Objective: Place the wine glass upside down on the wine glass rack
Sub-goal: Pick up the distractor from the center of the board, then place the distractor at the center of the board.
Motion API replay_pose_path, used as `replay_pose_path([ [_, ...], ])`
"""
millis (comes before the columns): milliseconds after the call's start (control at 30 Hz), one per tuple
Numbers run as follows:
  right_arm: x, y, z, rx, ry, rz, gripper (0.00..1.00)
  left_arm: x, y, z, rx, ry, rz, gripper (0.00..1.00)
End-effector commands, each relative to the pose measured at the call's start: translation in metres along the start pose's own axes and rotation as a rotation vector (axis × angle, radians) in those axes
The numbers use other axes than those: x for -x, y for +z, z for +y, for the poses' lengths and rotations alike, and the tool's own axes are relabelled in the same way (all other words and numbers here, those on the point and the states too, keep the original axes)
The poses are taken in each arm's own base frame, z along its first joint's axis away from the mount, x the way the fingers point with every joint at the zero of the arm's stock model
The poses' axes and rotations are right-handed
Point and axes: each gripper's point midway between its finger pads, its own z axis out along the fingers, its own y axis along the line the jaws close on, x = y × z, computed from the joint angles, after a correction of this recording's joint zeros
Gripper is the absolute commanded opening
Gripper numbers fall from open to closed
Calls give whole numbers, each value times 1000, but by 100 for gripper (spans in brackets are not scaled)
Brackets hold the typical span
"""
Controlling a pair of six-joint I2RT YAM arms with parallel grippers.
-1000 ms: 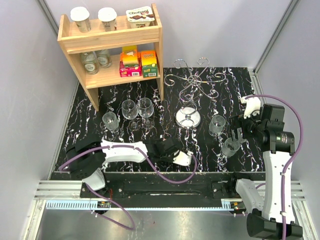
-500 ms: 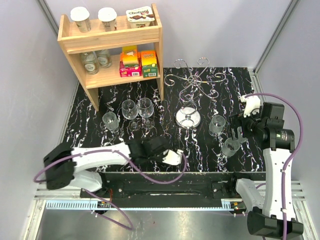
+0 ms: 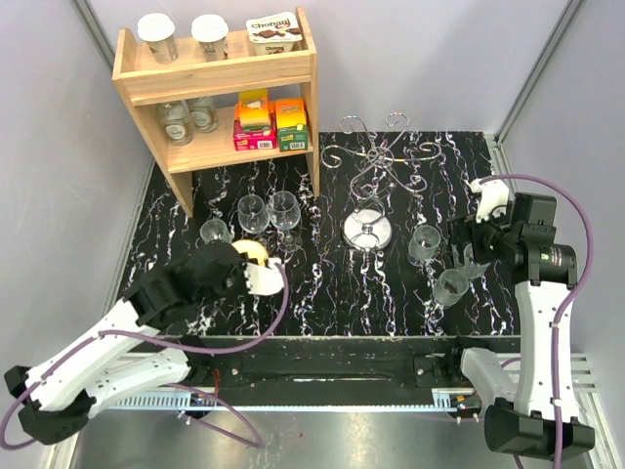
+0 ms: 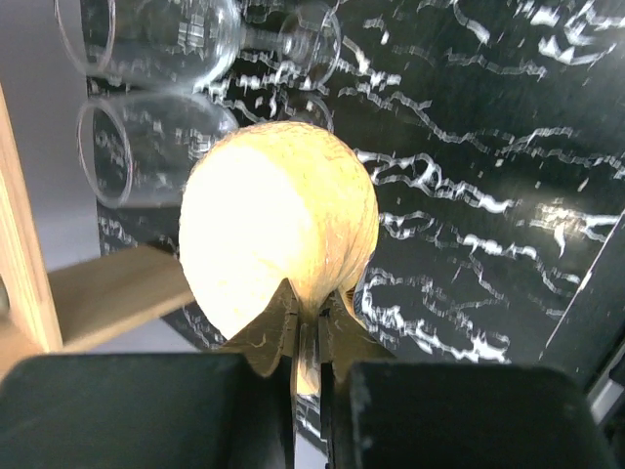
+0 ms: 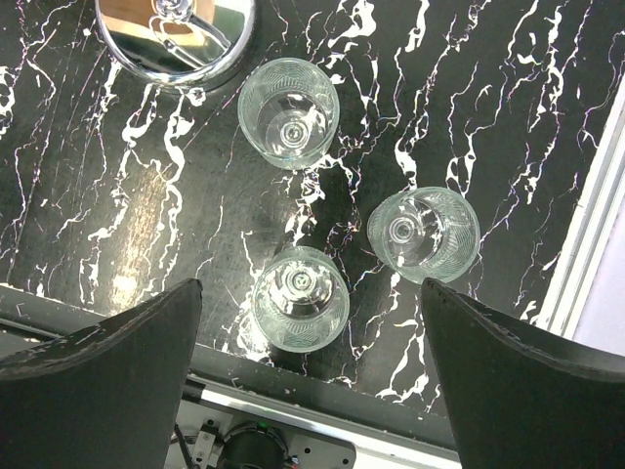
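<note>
We see the black marbled surface [image 3: 332, 293] carrying everything, with the wooden shelf [image 3: 217, 80] at its far left corner. The wine glass rack [image 3: 376, 154] stands at the far middle, just right of the shelf (its shiny round base sits on the side nearer us). The right end effector [image 5: 311, 288] hangs released, fingers [image 5: 107, 352] spread wide, above three wine glasses [image 5: 289, 125] that stand on the surface to the right of the rack's base, apart from it. The left end effector [image 4: 283, 205] is clenched with a round cream-coloured item between its dark fingers, near three more glasses [image 3: 252, 213] grouped on the surface in front of the shelf.
</note>
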Motion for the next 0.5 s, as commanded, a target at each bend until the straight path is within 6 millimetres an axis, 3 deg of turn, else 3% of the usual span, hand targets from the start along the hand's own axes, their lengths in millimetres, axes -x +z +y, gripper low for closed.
replay_pose_path([
  [0, 26, -5, 0, 6, -17, -83, 100, -38, -21, 7, 58, 10, 93, 0],
  [233, 32, 0, 3, 37, 6, -89, 99, -88, -28, 15, 235, -117, 197, 0],
  [467, 48, 2, -5, 17, 33, -109, 100, -104, -34, 30, 367, -297, 183, 0],
])
